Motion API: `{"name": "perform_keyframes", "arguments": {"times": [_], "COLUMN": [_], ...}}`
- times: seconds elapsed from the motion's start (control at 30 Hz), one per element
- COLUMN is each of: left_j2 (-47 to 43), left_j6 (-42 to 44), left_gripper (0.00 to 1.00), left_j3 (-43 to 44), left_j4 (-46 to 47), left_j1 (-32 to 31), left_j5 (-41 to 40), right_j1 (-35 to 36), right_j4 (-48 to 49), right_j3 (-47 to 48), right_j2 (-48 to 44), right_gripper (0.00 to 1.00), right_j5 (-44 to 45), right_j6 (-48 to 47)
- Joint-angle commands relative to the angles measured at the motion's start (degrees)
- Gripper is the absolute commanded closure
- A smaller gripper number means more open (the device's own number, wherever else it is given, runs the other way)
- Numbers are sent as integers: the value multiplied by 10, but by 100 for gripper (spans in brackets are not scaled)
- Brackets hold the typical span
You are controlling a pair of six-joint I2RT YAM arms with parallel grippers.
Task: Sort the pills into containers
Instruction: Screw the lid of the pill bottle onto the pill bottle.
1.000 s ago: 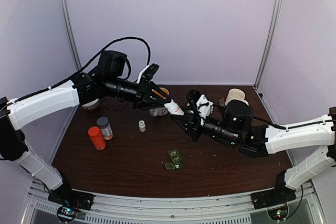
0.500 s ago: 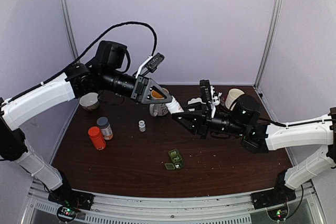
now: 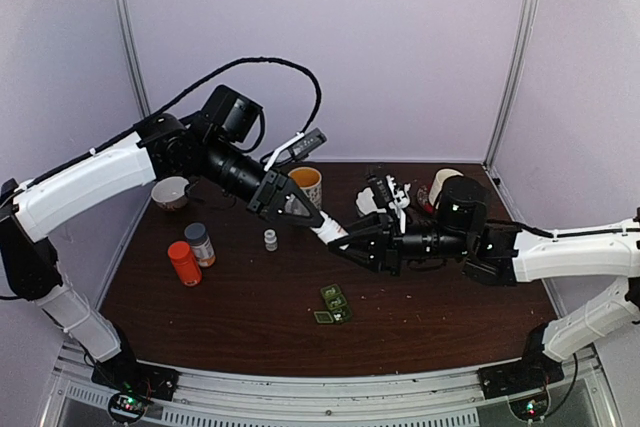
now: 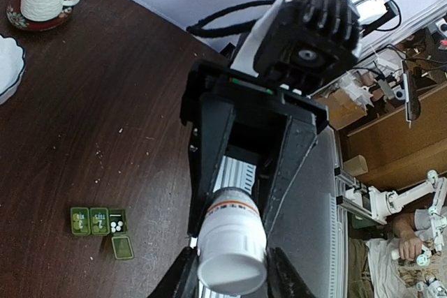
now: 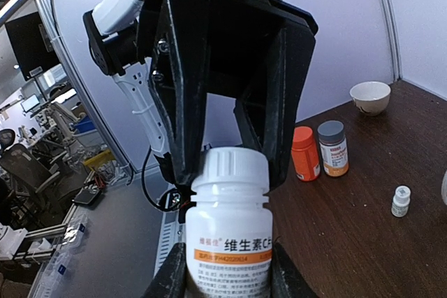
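Left tool (image 3: pixel 320 224) reaches toward 4 o'clock and right tool (image 3: pixel 347 245) toward 9 o'clock, both clamped on one white bottle (image 3: pixel 331 232).

The white bottle (image 5: pixel 229 242) is looking like smooth, faintly glossy plastic with a ribbed cap and a paper label, the left gripper (image 5: pixel 230 172) is showing matt black plastic, the table (image 4: pixel 105 123) is showing dark, speckled wood grain, and the pill box (image 4: pixel 99 221) is looking like green plastic.
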Motion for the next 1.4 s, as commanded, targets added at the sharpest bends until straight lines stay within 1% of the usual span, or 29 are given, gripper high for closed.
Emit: {"name": "perform_keyframes", "arguments": {"times": [0.0, 0.07, 0.13, 0.17, 0.4, 0.5, 0.57, 0.63, 0.7, 0.8, 0.87, 0.93, 1.03, 1.1, 1.17, 1.23, 1.37], "left_j2": [45, 54, 61, 66, 77, 87, 93, 98, 104, 114, 112, 108, 92, 77, 57, 35, 0], "left_j6": [-25, -65, -109, -122, -183, -211, -243, -277, -285, -259, -230, -188, -141, -108, -68, -25, 66], "left_gripper": [68, 68, 69, 70, 71, 71, 71, 71, 71, 72, 73, 72, 70, 70, 70, 69, 69], "left_j3": [6, 9, 0, 0, 0, -2, -14, -23, -16, 16, 34, 47, 41, 29, 17, 5, -11], "left_j4": [-51, -35, -3, 2, 14, 28, 59, 94, 92, 39, 10, -18, -23, -25, -25, -26, -14], "left_j1": [-28, -27, -28, -28, -27, -27, -27, -27, -27, -26, -26, -26, -26, -27, -31, -39, -43], "left_j5": [-24, -13, 19, 31, 54, 76, 99, 114, 118, 95, 71, 48, 35, 11, -28, -86, -151], "right_j1": [24, 42, 55, 62, 98, 123, 136, 144, 146, 145, 132, 108, 74, 53, 35, 28, 11], "right_j4": [-89, -152, -189, -200, -249, -251, -231, -211, -205, -218, -223, -207, -160, -122, -103, -88, -38], "right_j3": [83, 98, 105, 106, 107, 101, 87, 75, 73, 85, 93, 95, 91, 91, 105, 115, 127], "right_j2": [-57, -62, -63, -63, -62, -59, -58, -57, -52, -46, -48, -50, -52, -49, -38, -31, -11], "right_gripper": [100, 100, 100, 100, 100, 100, 100, 100, 100, 100, 100, 100, 100, 100, 100, 100, 100], "right_j5": [109, 163, 207, 227, 316, 371, 409, 431, 440, 438, 386, 314, 213, 156, 99, 63, -7], "right_j6": [-168, -246, -305, -332, -477, -542, -573, -598, -609, -574, -529, -466, -357, -282, -226, -168, -71]}}
